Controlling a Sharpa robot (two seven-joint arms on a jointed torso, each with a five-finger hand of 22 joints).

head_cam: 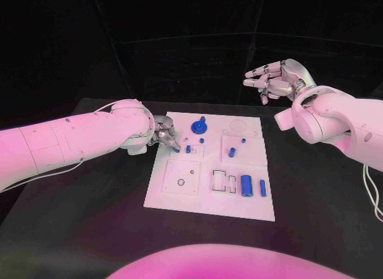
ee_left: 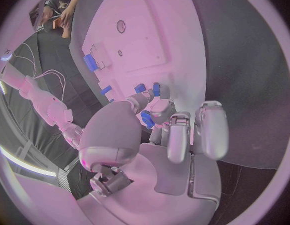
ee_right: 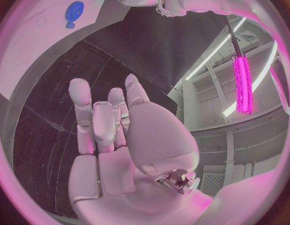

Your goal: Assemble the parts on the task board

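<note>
Now left hand (head_cam: 164, 133) pinches a blue peg (head_cam: 175, 149) on board (head_cam: 210, 197).

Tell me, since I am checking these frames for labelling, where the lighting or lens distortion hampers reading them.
Head view: pink light tints the white rectangular task board and both arms, the background black. Left wrist view: fisheye bends the board's edges; the silver left hand hides most of a small blue part at its fingertips. Right wrist view: a bright magenta light strip glares beside the silver right hand.
</note>
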